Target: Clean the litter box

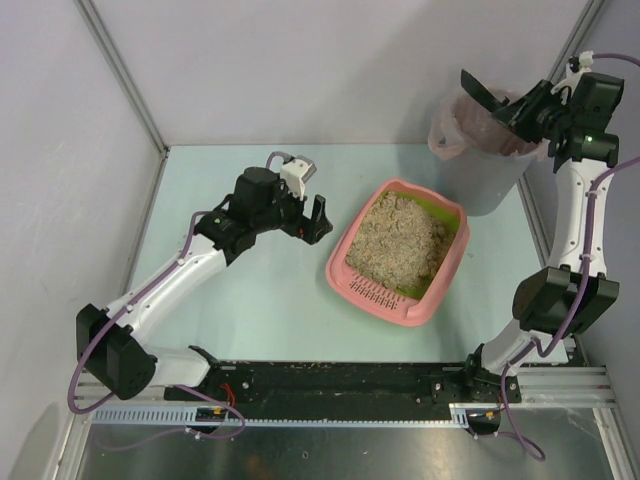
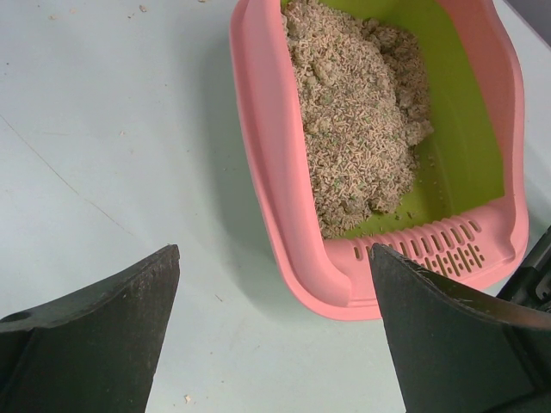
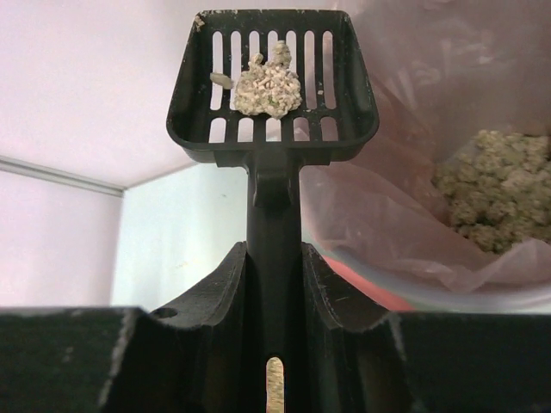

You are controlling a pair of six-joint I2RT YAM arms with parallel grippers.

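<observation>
Pink litter box (image 1: 392, 300) sits mid-table, a bit toward 3 o'clock, full of beige litter. Left gripper (image 1: 320, 220) hangs at its 9 o'clock, jaws spread wide, touching nothing. Right gripper (image 1: 524, 112) is clamped on the black scoop (image 1: 480, 95), clump aboard, by the grey bucket (image 1: 490, 185) at 1 o'clock.

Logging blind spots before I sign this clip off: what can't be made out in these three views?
- Top view: the scoop's load, too small and dark against the bucket.
- Left wrist: the litter box's far end, cut off by the top edge; waste buried under the litter.
- Right wrist: the bucket's depth, veiled by the bag and cropped at right.
</observation>
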